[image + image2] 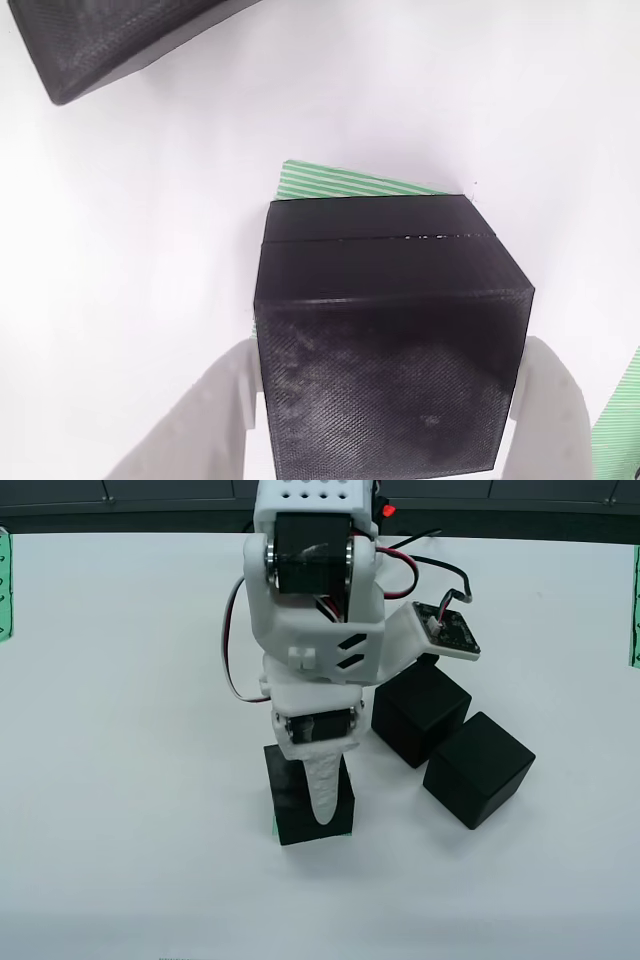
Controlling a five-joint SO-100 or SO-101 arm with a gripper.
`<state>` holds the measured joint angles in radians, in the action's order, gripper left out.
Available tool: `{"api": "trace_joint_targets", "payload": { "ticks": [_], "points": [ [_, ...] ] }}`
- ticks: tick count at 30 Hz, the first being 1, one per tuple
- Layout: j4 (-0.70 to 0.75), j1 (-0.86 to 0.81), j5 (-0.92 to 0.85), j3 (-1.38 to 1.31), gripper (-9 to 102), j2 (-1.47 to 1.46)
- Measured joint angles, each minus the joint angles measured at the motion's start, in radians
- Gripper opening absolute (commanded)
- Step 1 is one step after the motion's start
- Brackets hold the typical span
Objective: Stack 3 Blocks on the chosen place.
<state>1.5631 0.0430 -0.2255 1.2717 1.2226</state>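
The first block (385,350) is clamped between the two pale fingers (215,420) of the gripper (320,790), which press its left and right faces in the wrist view; a seam line runs across its top. It is held at the striped green-and-white patch (340,183), of which the far edge is seen behind the cube. In the overhead view a thin green sliver shows at the cube's near left corner, so the cube is judged to cover the patch almost wholly. Whether it rests fully down cannot be told.

The task is therefore judged to be at its first third: one cube is placed or nearly placed, and release is not yet made. Two blocks are left to be stacked. They lie to the right in the overhead view, one (420,710) partly under the arm's camera mount, the other (478,769) just beside it and nearer, corners almost touching.

Another striped piece (620,420) is glimpsed at the right edge of the wrist view. The white table (120,780) is otherwise free of obstacles; the closeness of the two waiting cubes could hamper a grasp.
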Motion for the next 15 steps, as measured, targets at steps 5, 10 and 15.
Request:
{"api": "trace_joint_targets", "payload": {
  "ticks": [5, 10, 15],
  "points": [
    [0.000, 0.002, 0.150, 0.008, 23, 0.000],
    [0.000, 0.009, 0.239, 0.028, 23, 0.009],
    [0.000, 0.009, 0.259, 0.028, 23, 0.009]
  ]
}}
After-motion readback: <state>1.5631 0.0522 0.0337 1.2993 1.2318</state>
